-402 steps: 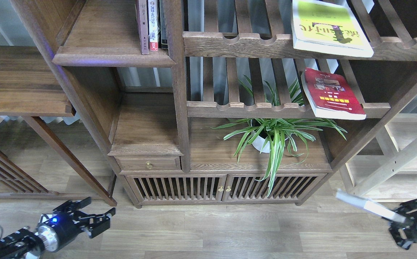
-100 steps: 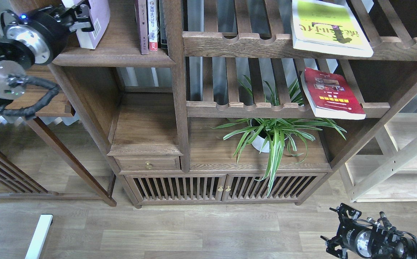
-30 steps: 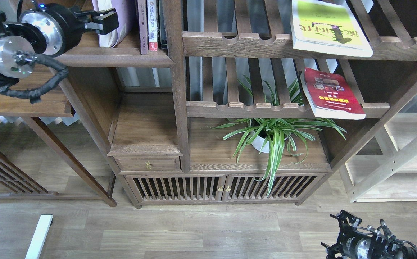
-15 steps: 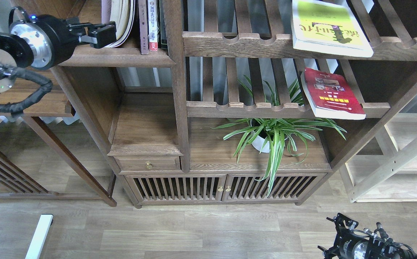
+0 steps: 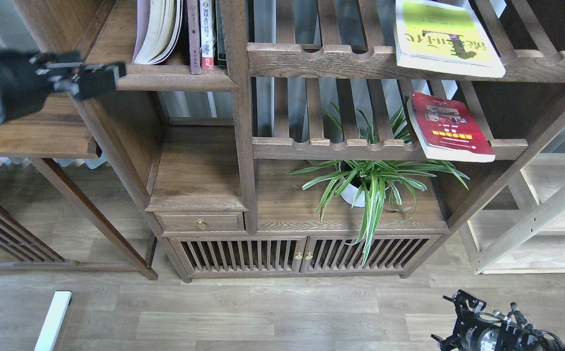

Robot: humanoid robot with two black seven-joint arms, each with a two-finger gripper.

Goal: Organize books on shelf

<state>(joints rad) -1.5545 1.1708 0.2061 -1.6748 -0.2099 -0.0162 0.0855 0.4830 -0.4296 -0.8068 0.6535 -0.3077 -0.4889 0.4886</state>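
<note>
Right of the left tool [image 5: 98, 77], pale book [image 5: 158, 30] upright on shelf [image 5: 175, 78].

Large paperbacks: three — pale one [image 5: 158, 29] upright on the shelf [image 5: 165, 80], yellow-green one [image 5: 445, 36], red one [image 5: 450, 127]
Thin upright books beside the pale one: about three [image 5: 206, 34]
Potted plants: one [image 5: 365, 183]
Grippers: two — left [image 5: 94, 78], right [image 5: 457, 324]
</note>
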